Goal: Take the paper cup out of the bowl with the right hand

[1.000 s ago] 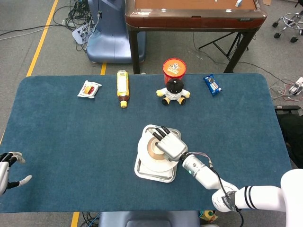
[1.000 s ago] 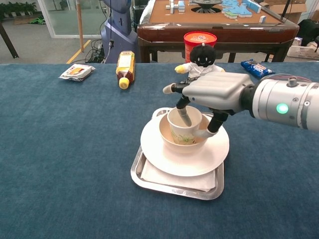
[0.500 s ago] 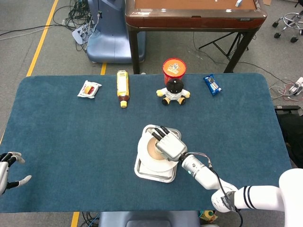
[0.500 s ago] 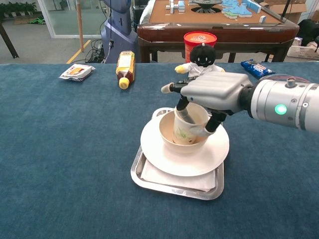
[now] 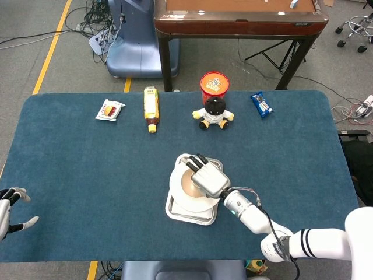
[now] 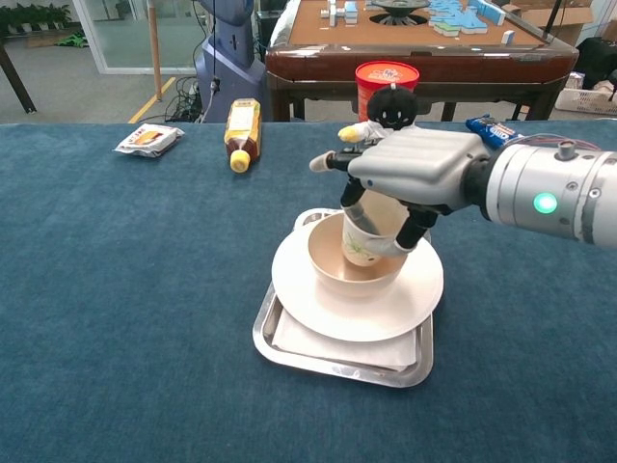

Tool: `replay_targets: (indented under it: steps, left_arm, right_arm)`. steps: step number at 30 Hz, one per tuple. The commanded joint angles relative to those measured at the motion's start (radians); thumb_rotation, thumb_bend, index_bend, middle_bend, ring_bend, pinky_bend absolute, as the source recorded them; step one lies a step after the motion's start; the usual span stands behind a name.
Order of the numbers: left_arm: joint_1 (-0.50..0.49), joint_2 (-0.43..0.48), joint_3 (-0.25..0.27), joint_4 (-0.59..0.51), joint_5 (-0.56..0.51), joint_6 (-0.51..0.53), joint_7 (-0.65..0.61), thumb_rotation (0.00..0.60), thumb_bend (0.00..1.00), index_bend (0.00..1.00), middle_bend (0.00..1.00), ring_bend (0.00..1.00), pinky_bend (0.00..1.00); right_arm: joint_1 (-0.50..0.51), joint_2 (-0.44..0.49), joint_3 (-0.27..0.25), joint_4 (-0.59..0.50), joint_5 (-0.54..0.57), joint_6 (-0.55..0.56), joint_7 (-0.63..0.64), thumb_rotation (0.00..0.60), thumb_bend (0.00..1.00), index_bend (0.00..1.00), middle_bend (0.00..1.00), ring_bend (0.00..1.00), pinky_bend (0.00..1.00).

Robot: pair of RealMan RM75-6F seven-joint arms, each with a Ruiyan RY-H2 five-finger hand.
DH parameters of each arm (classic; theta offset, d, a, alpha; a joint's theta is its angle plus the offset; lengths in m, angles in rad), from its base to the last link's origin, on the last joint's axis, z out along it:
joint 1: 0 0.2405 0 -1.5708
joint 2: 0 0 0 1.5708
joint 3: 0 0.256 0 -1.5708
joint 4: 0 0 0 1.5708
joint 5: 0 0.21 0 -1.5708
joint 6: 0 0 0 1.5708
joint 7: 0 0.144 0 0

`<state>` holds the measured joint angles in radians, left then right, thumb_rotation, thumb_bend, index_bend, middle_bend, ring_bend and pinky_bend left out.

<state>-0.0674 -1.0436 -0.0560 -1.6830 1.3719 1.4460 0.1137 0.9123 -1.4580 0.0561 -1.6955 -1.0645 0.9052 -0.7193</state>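
The counter [image 5: 87,175] is a wide blue-covered surface carrying everything here. Directly under the right hand [image 6: 410,169] sits a metal tray [image 6: 289,347], on it a white plate [image 6: 308,304], and on the plate the bowl [image 6: 333,275].

The right hand has its fingers closed around the cup [image 6: 366,236]: one finger reaches inside the cup's mouth and another presses the outside of its near right wall, so the cup is pinched just below the palm. The cup hangs under the hand with its base still inside the bowl, below the rim; its long axis is tilted, mouth leaning up toward the palm. The coming move seems to turn on that relation: the cup's base looks low enough to catch the rim, so a further straight lift would likely be needed before any sideways carry.

The left hand [image 5: 10,213] rests far off at the counter's near left edge, fingers spread and holding nothing; the right hand is by far the nearer one.

Beyond the right hand stand a red tub [image 6: 386,79] and a doll [image 6: 390,121]; a bottle [image 6: 241,130] and a packet [image 6: 147,140] lie further left, and a blue wrapper [image 5: 261,105] lies to the right.
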Motion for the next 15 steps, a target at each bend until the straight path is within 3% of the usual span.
replay_targets:
  steps: [1, 15]
  left_arm:
    - [0.000, 0.000, 0.000, 0.000, 0.000, 0.000, 0.001, 0.600, 0.06, 0.47, 0.33, 0.26, 0.44]
    - [-0.001, -0.006, 0.001, 0.002, -0.001, 0.000, 0.015, 0.600, 0.06, 0.47, 0.33, 0.26, 0.44]
  right_arm:
    - [0.004, 0.014, 0.003, -0.021, -0.003, 0.008, -0.013, 0.600, 0.46, 0.62, 0.02, 0.00, 0.06]
    - [0.006, 0.114, 0.024, -0.147, -0.001, 0.083, -0.082, 0.600, 0.46, 0.63, 0.03, 0.00, 0.06]
